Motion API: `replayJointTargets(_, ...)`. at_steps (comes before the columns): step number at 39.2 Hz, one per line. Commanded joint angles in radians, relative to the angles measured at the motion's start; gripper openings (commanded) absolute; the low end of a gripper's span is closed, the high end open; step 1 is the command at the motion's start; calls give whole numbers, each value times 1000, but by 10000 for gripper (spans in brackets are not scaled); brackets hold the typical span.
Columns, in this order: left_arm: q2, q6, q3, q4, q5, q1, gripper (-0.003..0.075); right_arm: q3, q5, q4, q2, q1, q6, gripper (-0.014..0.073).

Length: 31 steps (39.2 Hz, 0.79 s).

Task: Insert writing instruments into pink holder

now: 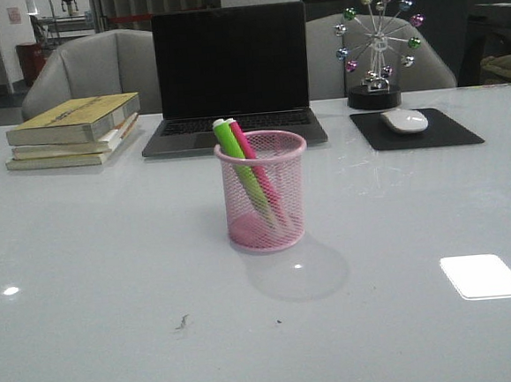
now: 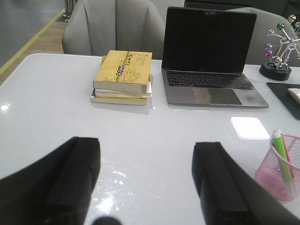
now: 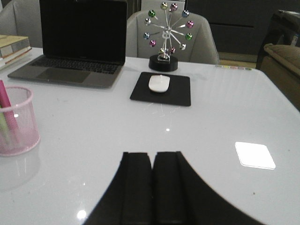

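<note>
Two claws hang low over the tabletop (image 1: pixel 86 284), nearest the cameras: the left claw (image 2: pixel 145 183) spread wide and empty, the right claw (image 3: pixel 152 187) nearly closed. Judging by this, little remains except keeping both clear of the cup. Farther on, the pink holder (image 1: pixel 265 195) stands upright mid-table, the green marker (image 1: pixel 240 161) and pink marker (image 1: pixel 255 164) leaning inside, caps above the rim.

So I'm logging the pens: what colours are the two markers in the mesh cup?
One lime green marker, one bright pink marker, clearest in the front view.
</note>
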Motion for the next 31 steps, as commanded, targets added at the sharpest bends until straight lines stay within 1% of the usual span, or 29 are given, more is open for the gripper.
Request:
replayJointTargets(1,4,-1,-29,-22,-68,1,489,46,-132,-12,-18,-8,4,31)
replayJointTargets(6,4,-1,-29,-22,-68,1,489,132,-211,0,-19,-8,5,31)
replayJointTargets(8,4,-1,-29,-22,-68,1,489,185,-297,10,-19,-8,8,31)
replayJointTargets(9,4,-1,-29,-22,-68,1,489,193,-315,17,-20,-8,8,31)
replayJointTargets(10,4,-1,-29,-22,-68,1,489,188,-294,18,-20,-8,8,31)
replayJointTargets(31,4,-1,-29,-22,-68,1,489,189,-295,18,-20,-10,8,31)
